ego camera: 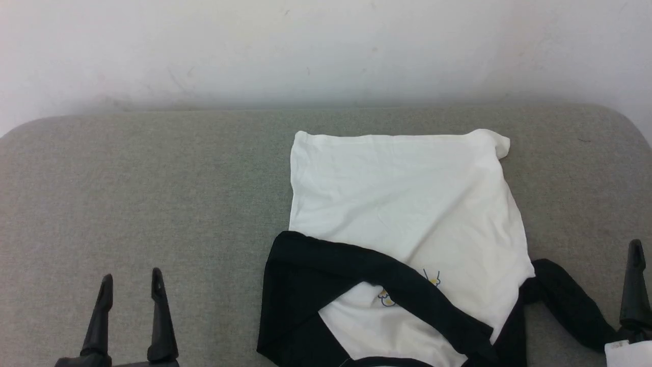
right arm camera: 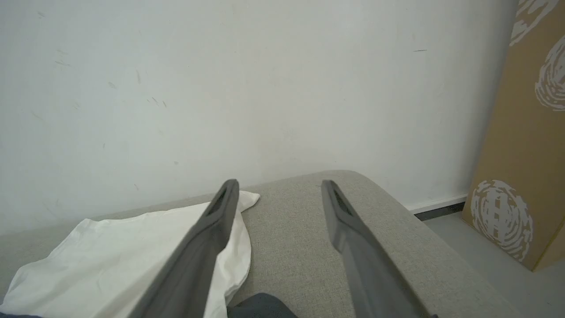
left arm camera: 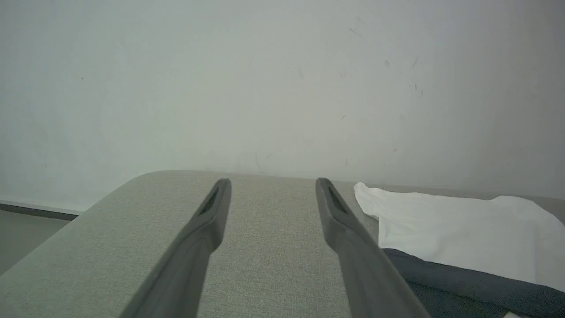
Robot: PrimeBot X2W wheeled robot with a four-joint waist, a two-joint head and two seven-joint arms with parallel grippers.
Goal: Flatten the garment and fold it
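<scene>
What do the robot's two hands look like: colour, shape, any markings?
The left hand and the right hand each have two long, dark, matte fingers that taper to narrow tips. Near each tip the inner face has a slim slot. Beside the right hand's base, a white part bears small, unreadable print.

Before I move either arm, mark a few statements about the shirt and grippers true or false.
1. The left gripper and right gripper are open and empty. True.
2. The shirt lies fully flat. False: one black sleeve lies folded across it.
3. The other sleeve trails toward the right gripper. True.
4. The shirt lies left of the left gripper. False: it lies to that gripper's right.
</scene>
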